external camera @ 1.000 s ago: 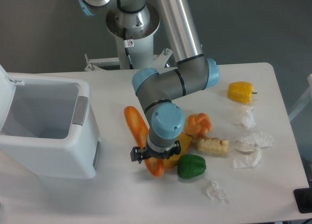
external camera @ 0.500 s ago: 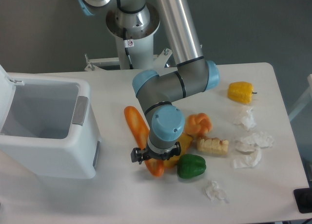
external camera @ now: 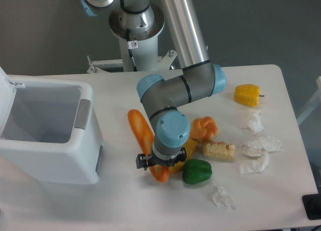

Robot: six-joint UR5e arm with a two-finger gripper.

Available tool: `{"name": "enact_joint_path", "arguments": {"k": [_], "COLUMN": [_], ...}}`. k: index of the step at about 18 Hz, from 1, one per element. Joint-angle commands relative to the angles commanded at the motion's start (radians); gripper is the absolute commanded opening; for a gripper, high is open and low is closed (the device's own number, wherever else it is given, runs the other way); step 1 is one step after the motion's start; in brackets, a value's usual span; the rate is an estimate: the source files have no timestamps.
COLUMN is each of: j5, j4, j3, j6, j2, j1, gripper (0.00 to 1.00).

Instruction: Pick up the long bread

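The long bread (external camera: 139, 128) is a slim orange baguette lying diagonally on the white table, running from beside the bin down to the right. My gripper (external camera: 160, 165) hangs straight down over its lower end. A black finger (external camera: 142, 161) shows just left of the loaf, and the other finger shows on its right, over the yellow toast. The jaws look spread across the bread, which still lies flat on the table.
An open white bin (external camera: 45, 135) stands at the left. Close to the bread's right lie a knotted orange bun (external camera: 204, 128), a yellow toast slice (external camera: 189, 148), a green pepper (external camera: 196, 171) and a pale ridged piece (external camera: 218, 150). A yellow pepper (external camera: 248, 95) and crumpled papers (external camera: 258, 153) lie further right.
The gripper has sunk slightly lower over the bread's lower end. The bread and the other items have not moved.
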Motion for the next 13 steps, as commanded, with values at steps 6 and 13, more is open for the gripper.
{"name": "enact_joint_path", "arguments": {"k": [6,13], "j5": [0.000,0.000], "j4": [-0.002,-0.002], "j3": [-0.006,-0.008], "j6": [-0.002,0.002], "j2": [0.003,0.002], "j1": [-0.002,-0.002], "gripper": [0.53,0.41]}}
